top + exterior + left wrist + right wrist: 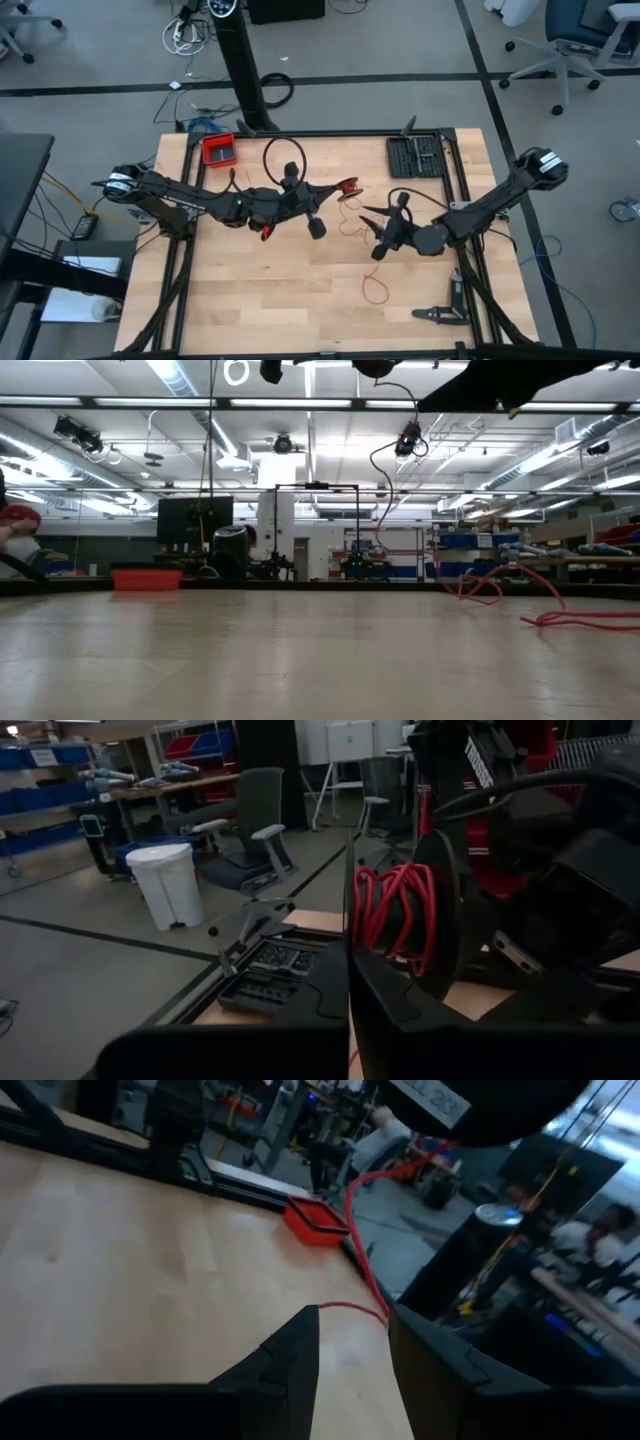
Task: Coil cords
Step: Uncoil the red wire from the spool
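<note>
Room: big workshop space, grey floor, office chairs (570,45) off past the far right corner of the bench, shelving and ceiling strip lights showing in the low view.
Bench: light wood top (260,290) with black rails down both sides.
Red tray: small rectangular one (219,149) near the far left corner of the bench, nothing to do with the cord.
Black cable loop: the left gripper's own cable, arching up in the air above the bench.
Left gripper: (348,187) reaching in from the left toward mid-bench, jaws clamped shut on a little spool of red cord. Wrist cam shows the red cord (395,915) wound in several turns on a black spool, its rim pinched between the dark fingers.
Cord: thin red wire, wound end up on the spool in the left jaws, then a strand drops and trails across the bench, ending in a loose loop (374,288) lying on the wood nearer the front, right of centre.
Right gripper: (372,222) coming in from the right, sitting just right of the left one, jaws partly open. In its wrist cam the red strand (362,1260) runs right at the gap between the two fingers, can't tell if it's touching either.
Tool tray: black insert with bits (415,156) at the far right of the bench.
Pliers: dark pair (440,314) lying near the front right corner.
</note>
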